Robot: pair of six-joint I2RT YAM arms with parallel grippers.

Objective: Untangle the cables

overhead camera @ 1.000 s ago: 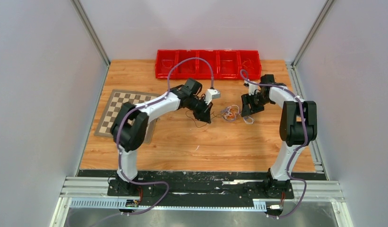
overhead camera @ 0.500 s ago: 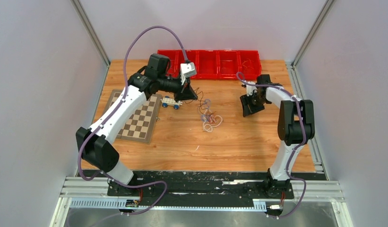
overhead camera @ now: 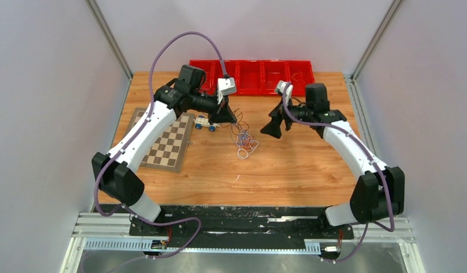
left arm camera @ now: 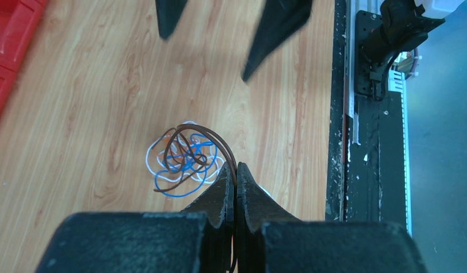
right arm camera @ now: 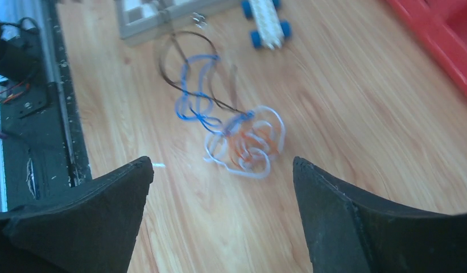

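The cables (overhead camera: pixel 246 143) are a small tangle of white, blue, orange-red and dark wires on the wooden table between the arms. My left gripper (overhead camera: pixel 228 118) is raised at the tangle's back left and is shut on a dark wire (left arm camera: pixel 203 130). That wire arcs from the closed tips (left arm camera: pixel 235 166) down into the tangle (left arm camera: pixel 184 161). My right gripper (overhead camera: pixel 272 129) hangs open and empty just right of the tangle. In the right wrist view, the tangle (right arm camera: pixel 243 140) lies ahead of its wide-spread fingers (right arm camera: pixel 221 163).
A row of red bins (overhead camera: pixel 251 77) stands along the back edge. A chessboard (overhead camera: pixel 168 139) lies at the left, with a small blue-wheeled toy car (overhead camera: pixel 206 123) beside it; the car also shows in the right wrist view (right arm camera: pixel 268 21). A tiny white scrap (overhead camera: pixel 238 177) lies nearer the front.
My left arm lifted and pulled the tangle left by the dark wire, then held. My right arm swung left and now faces the tangle.
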